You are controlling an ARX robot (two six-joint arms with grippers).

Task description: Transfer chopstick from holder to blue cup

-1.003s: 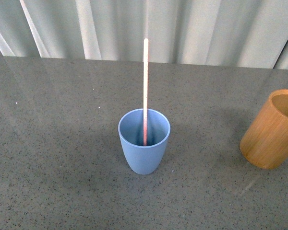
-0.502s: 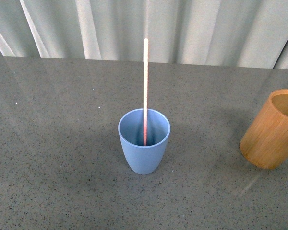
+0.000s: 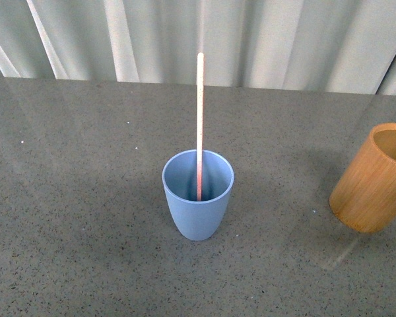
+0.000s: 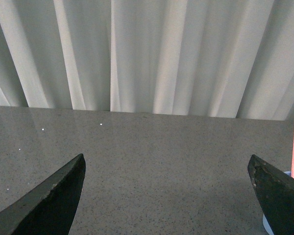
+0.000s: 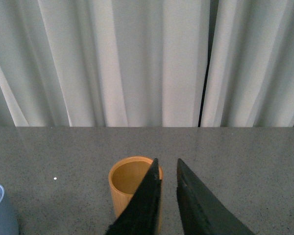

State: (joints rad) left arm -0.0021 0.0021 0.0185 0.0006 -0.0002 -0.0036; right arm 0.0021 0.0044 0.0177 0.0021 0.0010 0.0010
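- Pink chopstick [image 3: 199, 125] hasn't moved over the last second; you see it upright in the blue cup [image 3: 198, 195], holder [image 3: 371, 178] empty, so the transfer looks complete.
- Left gripper [image 4: 166, 196] jaws gape wide, empty; right gripper [image 5: 167, 203] jaws nearly closed, empty.

I am working at a staged test bench, more lab or studio than home. In front of me spreads a broad grey speckled table [image 3: 72, 251], glossy enough to catch faint reflections, with no kitchen fittings, shelves or appliances around it. Behind its far edge hangs a pale pleated curtain [image 3: 284, 39] that closes off the whole background in all three views, like a backdrop put up for recording. On the table stand only a few plain props: a blue cup [image 3: 198, 211] with a chopstick [image 3: 200, 105] in it, and a bamboo holder [image 3: 371, 191] well apart to my right. The light is even and flat.
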